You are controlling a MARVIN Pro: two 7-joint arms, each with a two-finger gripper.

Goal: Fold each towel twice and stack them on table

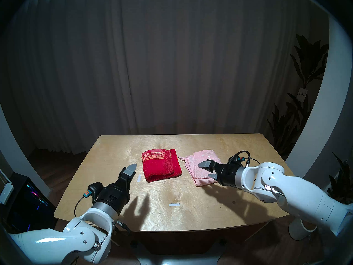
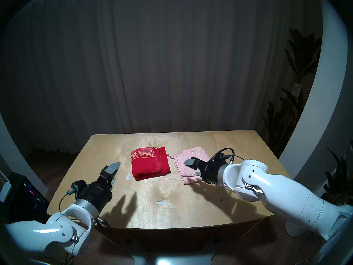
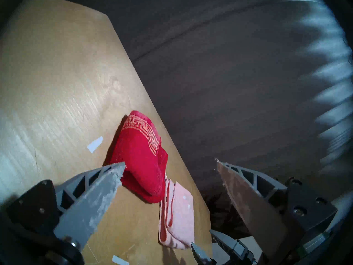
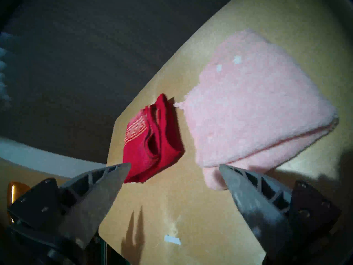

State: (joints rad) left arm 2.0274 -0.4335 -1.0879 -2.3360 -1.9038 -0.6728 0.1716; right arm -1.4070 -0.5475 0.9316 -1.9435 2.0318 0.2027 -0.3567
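Note:
Two folded towels lie side by side on the plywood table [image 1: 191,211]. The red towel [image 1: 160,165] with its gold key border sits near the middle, also in the wrist views [image 3: 139,157] [image 4: 152,144]. The pink towel [image 1: 197,169] lies to its right [image 4: 257,105] [image 3: 177,216]. My left gripper [image 1: 132,172] [image 3: 170,163] hangs open just left of the red towel, holding nothing. My right gripper [image 1: 204,171] [image 4: 174,165] is open above the pink towel's near right part, one fingertip [image 4: 229,174] close to its near corner.
Two white tape strips are stuck to the table, one [image 1: 138,178] beside the red towel, one [image 1: 174,204] nearer the front. A lit computer case [image 1: 28,197] stands at the left, plants [image 1: 305,86] and a white cylinder [image 1: 303,230] at the right. Curtains hang behind.

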